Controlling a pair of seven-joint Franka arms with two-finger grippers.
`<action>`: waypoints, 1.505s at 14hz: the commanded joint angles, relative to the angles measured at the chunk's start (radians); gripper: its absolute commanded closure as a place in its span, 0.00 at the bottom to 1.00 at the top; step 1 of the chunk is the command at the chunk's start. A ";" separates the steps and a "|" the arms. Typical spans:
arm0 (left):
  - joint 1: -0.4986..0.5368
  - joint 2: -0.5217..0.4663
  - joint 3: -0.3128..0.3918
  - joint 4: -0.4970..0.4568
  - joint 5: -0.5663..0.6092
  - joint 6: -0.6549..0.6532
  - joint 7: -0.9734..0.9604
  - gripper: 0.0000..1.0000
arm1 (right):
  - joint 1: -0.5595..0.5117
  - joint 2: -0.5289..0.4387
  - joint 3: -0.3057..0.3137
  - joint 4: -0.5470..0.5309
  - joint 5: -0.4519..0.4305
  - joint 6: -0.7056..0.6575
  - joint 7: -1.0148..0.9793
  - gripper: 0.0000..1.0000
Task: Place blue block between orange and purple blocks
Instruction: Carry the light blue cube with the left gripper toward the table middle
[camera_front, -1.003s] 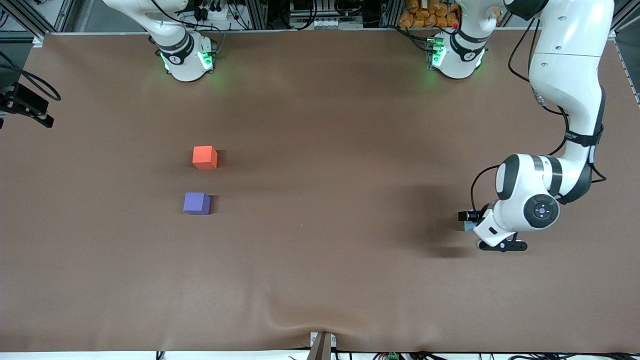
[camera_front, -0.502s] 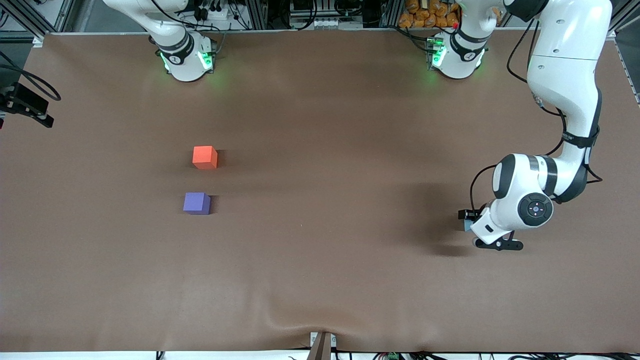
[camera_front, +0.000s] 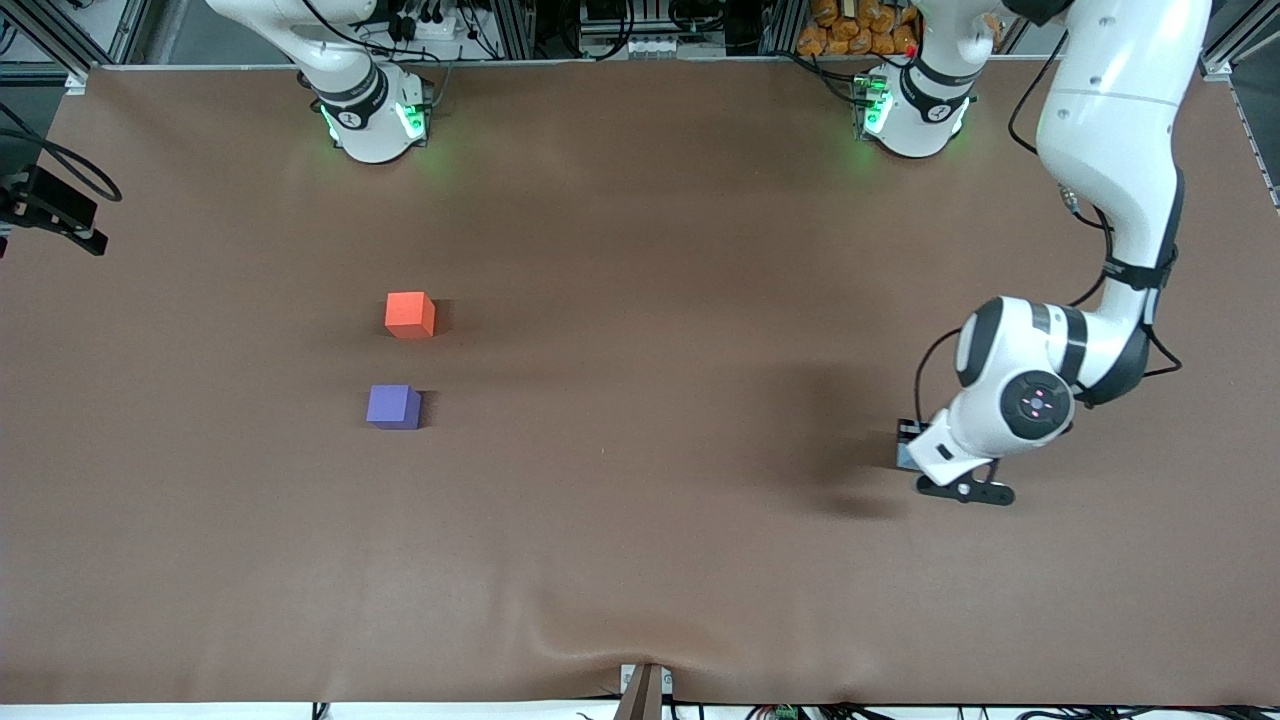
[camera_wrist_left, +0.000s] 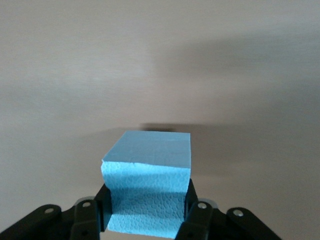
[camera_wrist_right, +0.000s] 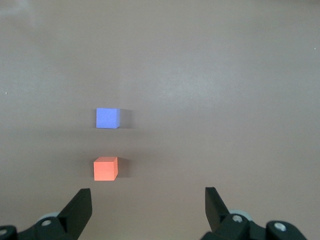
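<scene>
Two cubes sit out on the brown table (camera_front: 640, 250) in the front view, toward the right arm's end: the orange block (camera_front: 409, 315) and, nearer the front camera, the purple block (camera_front: 393, 407), apart with bare cloth between them. Over at the left arm's end, the left gripper (camera_front: 912, 452) hangs above the table, casting a shadow below, and only a sliver of the blue block (camera_front: 903, 458) peeks out under the wrist. The right arm shows its base and gripper here, waiting.

Left wrist view now: the blue block (camera_wrist_left: 148, 182) fills the middle, clamped between the two black fingers (camera_wrist_left: 195, 212) of the left gripper (camera_wrist_left: 146, 216), its pebbled face toward the camera, its shadow on the cloth below.

Right wrist view: the right gripper (camera_wrist_right: 147, 212) is up high, fingers (camera_wrist_right: 80, 207) spread wide apart with nothing between them, looking down on the purple block (camera_wrist_right: 107, 118) and orange block (camera_wrist_right: 105, 169), one behind the other with a gap.
</scene>
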 joint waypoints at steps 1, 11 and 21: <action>-0.009 -0.092 -0.108 -0.018 0.010 -0.081 -0.140 0.55 | -0.016 0.006 0.012 0.014 0.000 -0.010 -0.006 0.00; -0.271 -0.011 -0.329 0.137 0.007 -0.141 -0.670 0.54 | -0.016 0.006 0.012 0.014 0.000 -0.010 -0.006 0.00; -0.768 0.203 0.036 0.300 0.018 -0.094 -0.839 0.00 | -0.018 0.006 0.012 0.014 0.000 -0.010 -0.007 0.00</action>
